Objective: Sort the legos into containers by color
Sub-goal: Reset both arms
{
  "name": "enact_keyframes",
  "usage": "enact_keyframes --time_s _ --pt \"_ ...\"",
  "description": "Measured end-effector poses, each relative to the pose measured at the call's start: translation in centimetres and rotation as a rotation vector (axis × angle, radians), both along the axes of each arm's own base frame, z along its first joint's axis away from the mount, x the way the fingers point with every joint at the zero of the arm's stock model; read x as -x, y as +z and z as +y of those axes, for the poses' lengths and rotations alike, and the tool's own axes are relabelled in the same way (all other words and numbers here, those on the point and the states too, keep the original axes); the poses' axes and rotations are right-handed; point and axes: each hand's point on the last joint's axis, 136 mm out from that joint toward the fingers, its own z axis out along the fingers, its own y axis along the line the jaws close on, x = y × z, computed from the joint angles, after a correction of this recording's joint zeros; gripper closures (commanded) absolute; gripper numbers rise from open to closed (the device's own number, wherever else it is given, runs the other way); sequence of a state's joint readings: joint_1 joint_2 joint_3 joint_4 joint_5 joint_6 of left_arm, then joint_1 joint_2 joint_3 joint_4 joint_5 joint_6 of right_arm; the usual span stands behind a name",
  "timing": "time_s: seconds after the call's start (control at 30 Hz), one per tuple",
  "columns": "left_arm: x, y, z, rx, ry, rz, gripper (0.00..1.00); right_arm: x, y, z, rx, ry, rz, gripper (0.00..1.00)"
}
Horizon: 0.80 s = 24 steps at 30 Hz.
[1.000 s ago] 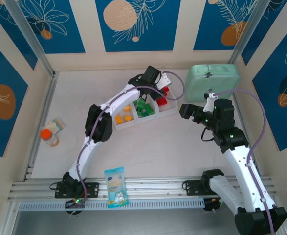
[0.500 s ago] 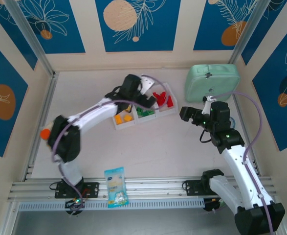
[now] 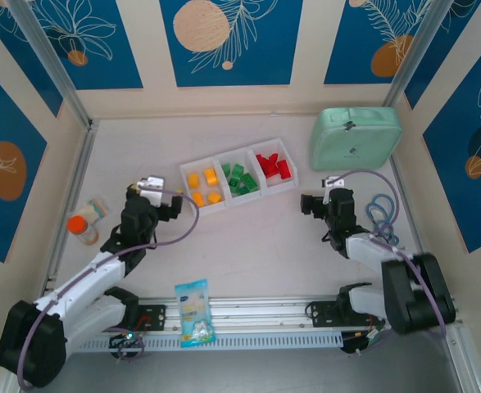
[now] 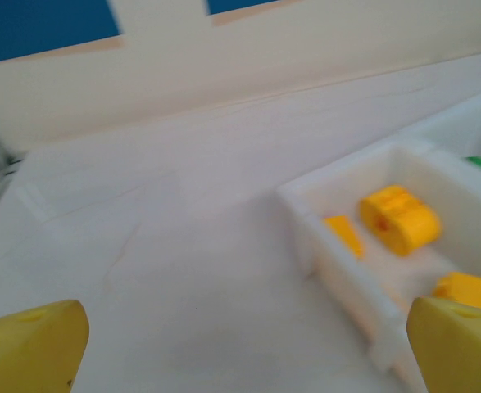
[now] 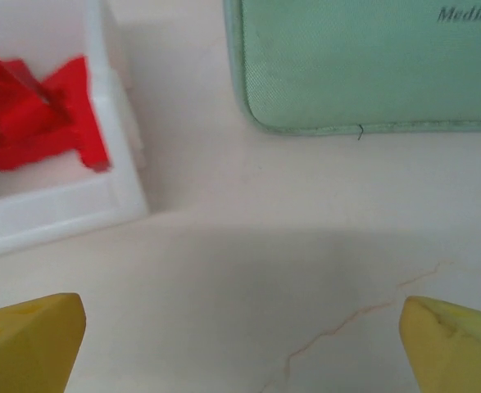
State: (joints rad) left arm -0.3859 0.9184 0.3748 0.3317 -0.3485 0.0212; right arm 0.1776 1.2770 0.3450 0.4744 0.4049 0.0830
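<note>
The containers are a white three-compartment tray (image 3: 226, 200) at the table's middle back. Yellow-orange legos (image 3: 203, 188) lie in its left compartment, green legos (image 3: 240, 178) in the middle one and red legos (image 3: 273, 166) in the right one. My left gripper (image 3: 174, 209) is raised, to the left of the tray, open and empty. In the left wrist view it (image 4: 240, 352) faces the tray wall (image 4: 338, 270) with yellow legos (image 4: 400, 219) inside. My right gripper (image 3: 308, 203) is open and empty, right of the tray. Its wrist view (image 5: 240, 344) shows red legos (image 5: 35, 110) beyond the tray wall (image 5: 60, 209).
A mint-green case (image 3: 355, 139) sits at the back right, also close ahead in the right wrist view (image 5: 371, 65). A blue-and-white snack packet (image 3: 195, 311) lies on the front rail. An orange-capped bottle (image 3: 83, 229) stands at the left. A blue cable loop (image 3: 379, 211) lies at the right.
The left arm has pulled back from over the tray to the near left, and its jaws have opened. The right arm has folded back and down toward its base.
</note>
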Motion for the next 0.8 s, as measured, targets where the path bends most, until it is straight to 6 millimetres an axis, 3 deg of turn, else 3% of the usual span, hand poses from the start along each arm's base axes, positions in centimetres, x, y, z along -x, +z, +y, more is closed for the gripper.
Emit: enact_keyframes --time_s 0.13,0.27,0.33,0.4,0.47,0.5,0.67,0.8 --pt "-0.6 -2.7 3.2 -0.011 0.098 0.013 0.01 -1.8 -1.8 2.4 0.09 0.118 0.033 0.01" --pt "-1.0 -7.8 5.4 -0.02 0.152 0.097 0.01 -3.5 0.4 4.7 0.106 0.206 -0.075 0.01" --pt "-1.4 -9.4 5.6 -0.022 0.141 0.135 0.01 -3.2 1.3 4.0 0.055 0.205 -0.135 0.01" --pt "-2.3 -10.0 5.3 -0.034 0.118 0.149 0.01 -2.8 1.1 0.2 -0.044 0.129 -0.182 0.01" --pt "-3.9 -10.1 4.8 -0.031 0.093 0.135 0.01 -2.7 -0.7 -3.6 -0.115 0.022 -0.136 0.01" --pt "-5.0 -10.2 4.7 -0.024 0.088 0.122 0.01 -2.6 -1.3 -4.3 -0.133 -0.002 -0.105 0.01" --pt "-6.1 -10.6 6.5 -0.004 0.144 0.113 0.01 -4.9 1.1 -0.9 -0.148 0.084 -0.15 0.01" --pt "-6.3 -9.9 6.7 0.01 0.155 0.085 0.01 -5.0 1.1 -1.0 -0.149 0.066 -0.147 0.01"
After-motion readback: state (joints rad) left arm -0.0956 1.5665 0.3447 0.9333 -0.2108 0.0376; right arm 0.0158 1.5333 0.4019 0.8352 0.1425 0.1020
